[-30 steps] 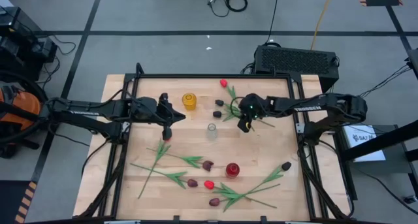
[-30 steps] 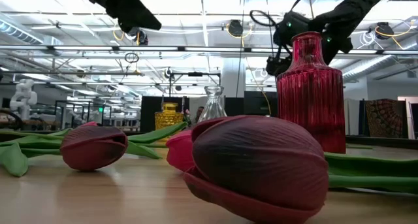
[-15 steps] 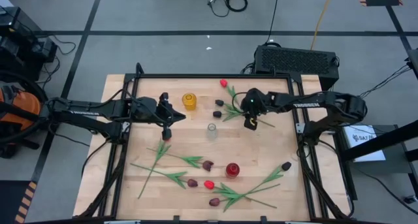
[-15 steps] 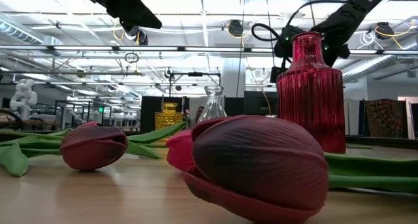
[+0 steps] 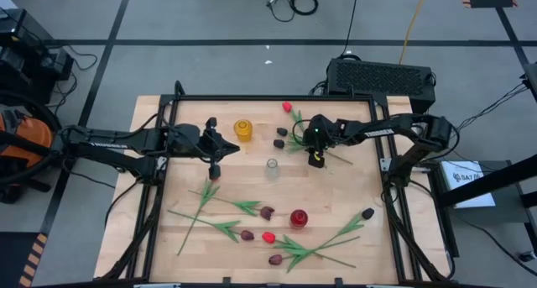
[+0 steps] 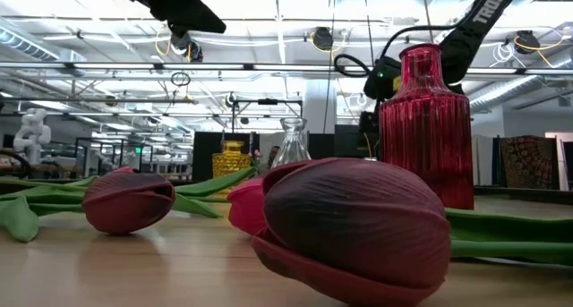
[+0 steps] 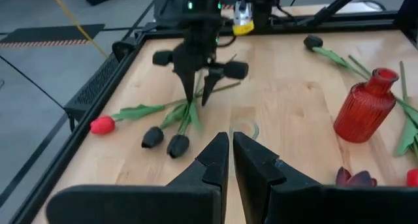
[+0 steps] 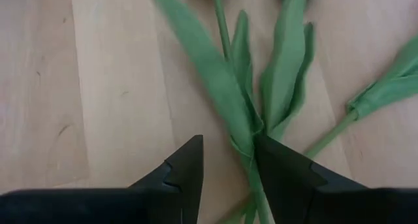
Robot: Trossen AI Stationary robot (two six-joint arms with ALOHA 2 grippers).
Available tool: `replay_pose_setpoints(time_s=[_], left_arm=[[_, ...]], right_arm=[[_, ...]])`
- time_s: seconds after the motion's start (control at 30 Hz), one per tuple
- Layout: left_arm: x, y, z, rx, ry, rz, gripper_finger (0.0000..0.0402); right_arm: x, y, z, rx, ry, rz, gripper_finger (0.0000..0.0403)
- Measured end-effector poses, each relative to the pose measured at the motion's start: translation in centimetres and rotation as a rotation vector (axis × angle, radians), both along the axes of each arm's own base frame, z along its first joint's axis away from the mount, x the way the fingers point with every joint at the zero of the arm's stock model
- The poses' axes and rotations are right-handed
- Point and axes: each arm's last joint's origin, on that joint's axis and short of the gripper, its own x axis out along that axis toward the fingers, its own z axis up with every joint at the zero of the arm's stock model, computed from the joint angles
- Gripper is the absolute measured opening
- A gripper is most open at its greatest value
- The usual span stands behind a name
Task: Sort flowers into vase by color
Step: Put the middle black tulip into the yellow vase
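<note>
**Right pincer poised over the dark tulips' stems**

The cluster of tulips point(image 5: 294, 137) at the far middle of the bench point(image 5: 352, 196) lies with its two near-black heads point(image 7: 166, 141) toward the yellow vase point(image 5: 243, 129) side and a red head point(image 5: 287, 107) toward the far edge; the green stems and leaves point(image 8: 251, 100) fan away from the heads toward the right arm. The right pincer point(image 5: 315, 159) sits directly above that fan. In its wrist view the stems run lengthwise away from it, one thin stem passing between the two fingertips point(image 8: 186, 165), which stand parted on either side and do not appear to have clamped anything. So the stem's long axis runs through the gap rather than across it, which I judge suits a straight drop and close.

The clear glass vase point(image 5: 272, 167) stands just beside this spot, toward the bench middle; the red vase point(image 5: 299, 218) is farther, among the near tulips point(image 5: 252, 233).

The left pincer point(image 5: 215, 170) hangs with fingers closed and empty, well apart from the cluster; the right arm is clearly nearer.
</note>
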Motion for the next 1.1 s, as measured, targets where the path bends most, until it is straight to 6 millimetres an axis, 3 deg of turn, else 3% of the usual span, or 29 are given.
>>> replay_pose_setpoints(time_s=[0.23, 0.5, 0.67, 0.87, 1.1], left_arm=[[0.0, 0.0, 0.1, 0.007, -0.009, -0.003, 0.0032], [0.1, 0.0, 0.2, 0.006, -0.017, -0.003, 0.0032], [0.1, 0.0, 0.2, 0.006, -0.017, -0.003, 0.0032], [0.1, 0.0, 0.2, 0.006, -0.016, -0.003, 0.0032], [0.1, 0.0, 0.2, 0.005, -0.017, -0.002, 0.0032]], right_arm=[[0.1, -0.1, -0.6, -0.002, 0.023, -0.008, 0.0125], [0.0, -0.1, -0.2, -0.005, 0.014, -0.044, 0.0014], [-0.1, 0.1, 0.4, 0.02, -0.018, -0.076, 0.0011], [-0.4, 1.0, 3.4, 0.027, -0.126, -0.094, 0.0003], [-1.9, 2.8, 9.1, 0.124, -0.389, -0.061, 0.0002]])
